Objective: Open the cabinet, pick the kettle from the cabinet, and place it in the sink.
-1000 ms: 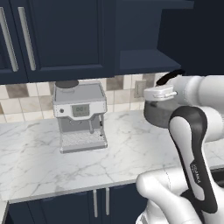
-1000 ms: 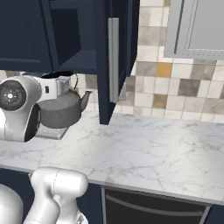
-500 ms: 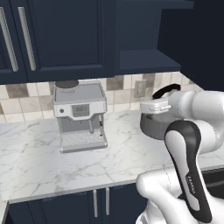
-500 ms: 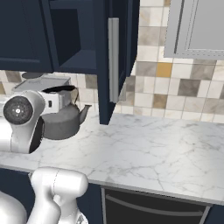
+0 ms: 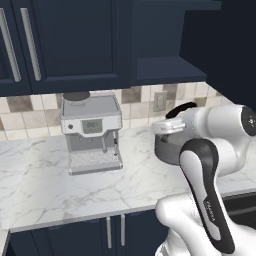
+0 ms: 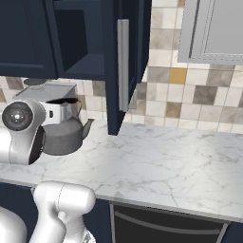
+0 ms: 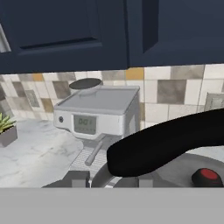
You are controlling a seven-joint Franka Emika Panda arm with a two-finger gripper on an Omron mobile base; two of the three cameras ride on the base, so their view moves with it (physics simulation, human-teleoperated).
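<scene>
Grey kettle (image 6: 64, 136) upright, spout toward open cabinet (image 6: 124, 61) door.

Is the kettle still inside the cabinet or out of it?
Out. The kettle hangs over the marble counter, below the open cabinet.

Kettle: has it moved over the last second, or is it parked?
Yes. In the left base view the kettle has dropped lower and shifted left, nearer the coffee machine, held up off the counter.

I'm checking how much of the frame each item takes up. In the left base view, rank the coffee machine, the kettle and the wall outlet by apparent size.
1. Coffee machine, clearly largest.
2. Kettle, though the arm covers part of it, so its full extent is unsure.
3. Wall outlet, smallest.
</scene>
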